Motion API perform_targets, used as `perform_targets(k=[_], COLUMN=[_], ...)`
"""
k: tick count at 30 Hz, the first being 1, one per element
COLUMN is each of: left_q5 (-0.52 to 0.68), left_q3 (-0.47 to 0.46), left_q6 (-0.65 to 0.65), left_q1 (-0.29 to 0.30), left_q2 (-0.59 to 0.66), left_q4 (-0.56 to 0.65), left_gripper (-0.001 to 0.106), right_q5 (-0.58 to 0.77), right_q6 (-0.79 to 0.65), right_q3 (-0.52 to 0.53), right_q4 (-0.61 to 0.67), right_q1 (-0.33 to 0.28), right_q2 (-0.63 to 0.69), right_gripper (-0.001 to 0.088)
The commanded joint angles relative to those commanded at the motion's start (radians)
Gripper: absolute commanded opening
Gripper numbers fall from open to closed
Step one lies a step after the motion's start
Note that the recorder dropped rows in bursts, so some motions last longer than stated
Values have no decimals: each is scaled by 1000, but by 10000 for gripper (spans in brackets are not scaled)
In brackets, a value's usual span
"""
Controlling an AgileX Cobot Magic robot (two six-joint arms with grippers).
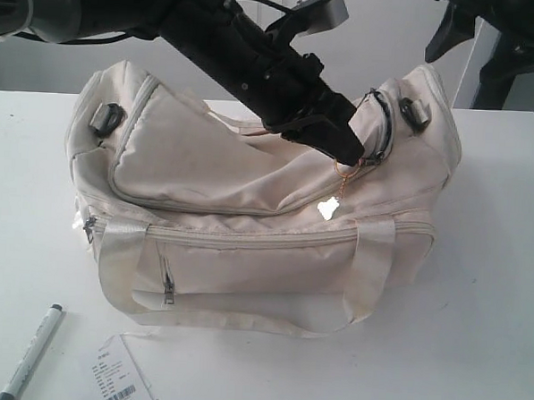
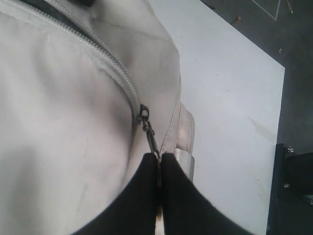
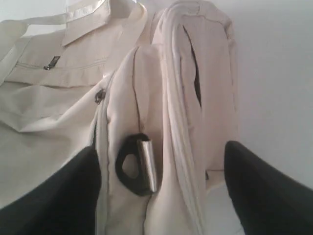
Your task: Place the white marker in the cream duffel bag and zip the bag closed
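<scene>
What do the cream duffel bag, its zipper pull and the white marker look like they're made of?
Cream duffel bag: soft matte woven fabric, maybe canvas or nylon; it sags and creases. Zipper pull: dark, dull metal by the look of its small linked pieces. White marker: probably smooth plastic, pale barrel with dark cap; too small to confirm.

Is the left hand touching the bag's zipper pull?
Touching. The left wrist view shows the left hand pinched shut on the zipper pull of the cream duffel bag.
</scene>
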Motion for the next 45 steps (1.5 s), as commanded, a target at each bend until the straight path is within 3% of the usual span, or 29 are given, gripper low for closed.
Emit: perform_targets(k=[4, 16, 33, 39, 45], left_q5=[0, 18, 18, 16, 20], left_q3=[0, 0, 0, 0, 0], left_q6=[0, 0, 0, 0, 0], left_q1=[0, 0, 0, 0, 0], left_q2=[0, 0, 0, 0, 0], left_q4=[0, 0, 0, 0, 0], left_gripper=[0, 0, 0, 0, 0], right_q5=[-2, -189, -349, -343, -361], right_q6=[-4, -51, -53, -53, -76], right_q3=[66, 321, 401, 417, 444], right_q4=[0, 50, 29, 45, 75], right_q1=[4, 55, 55, 56, 56], right_q2=[-47, -101, -97, -97, -95], right_gripper=[656, 656, 656, 527, 520])
